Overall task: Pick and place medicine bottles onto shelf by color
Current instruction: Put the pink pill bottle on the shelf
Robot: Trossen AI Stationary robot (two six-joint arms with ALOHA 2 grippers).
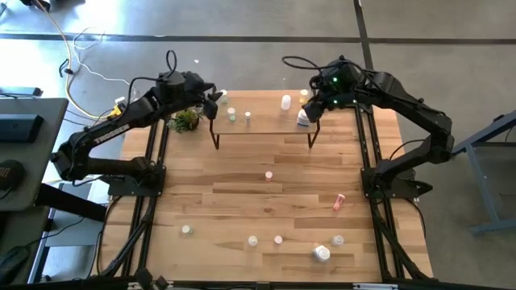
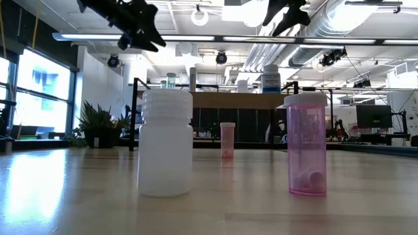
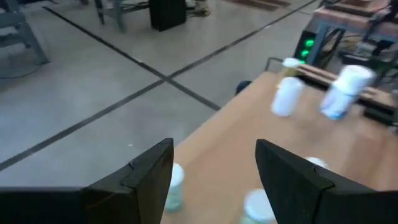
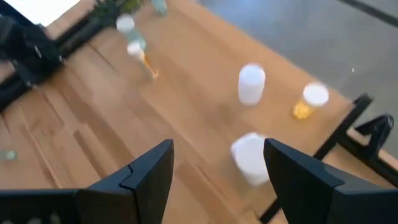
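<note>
Closest to the low camera you've got a chunky white bottle (image 2: 165, 143) with a ribbed cap and a clear pink vial (image 2: 306, 145) beside it, with a smaller pink bottle (image 2: 226, 139) farther back between them. All three stand upright on the table (image 1: 242, 185).

From above, the shelf (image 1: 262, 121) sits at the far edge of the table and already has a handful of bottles on it: a greenish one (image 1: 231, 113) and a small white one (image 1: 247, 118) toward the left end, a bigger white one (image 1: 285, 101) near the middle, and a white bottle with a blue label (image 1: 302, 118) plus a yellowish one (image 1: 305, 96) at the right end.

Left gripper (image 1: 214, 98) hovers over the left end of the shelf, fingers spread wide with nothing between them. Right gripper (image 1: 311, 109) hangs over the right end, just above the blue-label bottle, also spread wide and empty.

Rest of the bottles are scattered on the near half of the table, including a pink one (image 1: 268, 175) mid-table and a red one (image 1: 339, 201) lying on its side toward the right. Little green plant (image 1: 185, 120) sits off the shelf's left end.
</note>
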